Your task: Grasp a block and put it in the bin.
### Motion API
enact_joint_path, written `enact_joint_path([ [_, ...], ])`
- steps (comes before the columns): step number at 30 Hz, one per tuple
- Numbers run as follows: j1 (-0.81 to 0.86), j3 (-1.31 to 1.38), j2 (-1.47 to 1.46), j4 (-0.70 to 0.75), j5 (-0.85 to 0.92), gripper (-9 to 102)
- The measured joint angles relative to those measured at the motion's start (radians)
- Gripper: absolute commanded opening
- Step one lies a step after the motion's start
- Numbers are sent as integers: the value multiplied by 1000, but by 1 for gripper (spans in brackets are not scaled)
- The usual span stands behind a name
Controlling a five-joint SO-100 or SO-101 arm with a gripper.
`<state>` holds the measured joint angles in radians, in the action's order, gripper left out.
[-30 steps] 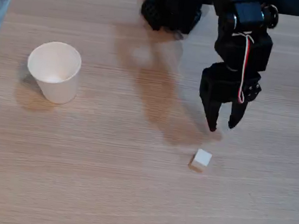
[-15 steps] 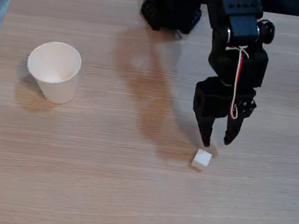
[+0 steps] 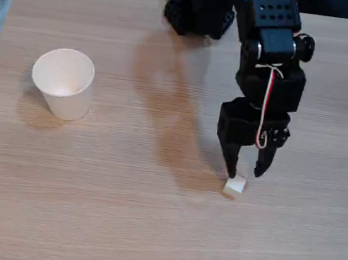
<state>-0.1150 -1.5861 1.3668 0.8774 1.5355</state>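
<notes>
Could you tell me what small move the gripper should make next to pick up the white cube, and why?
Probably a small shift toward the camera and slightly left in the fixed view, then down. The gripper is open, with the fingertip on the view's left at the block's top edge, so the block lies off the gap's middle. Centring first should let the fingers straddle it. The cup stands far left, upright.

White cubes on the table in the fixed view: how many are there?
1. The small white cube lies on the wooden table right of centre, just below the open gripper, far from the paper cup at left. The arm could hide another.
</notes>
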Motion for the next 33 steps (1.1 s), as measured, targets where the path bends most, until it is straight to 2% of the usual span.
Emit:
enact_joint_path([
  [33,28,57,-61,0,-49,26],
])
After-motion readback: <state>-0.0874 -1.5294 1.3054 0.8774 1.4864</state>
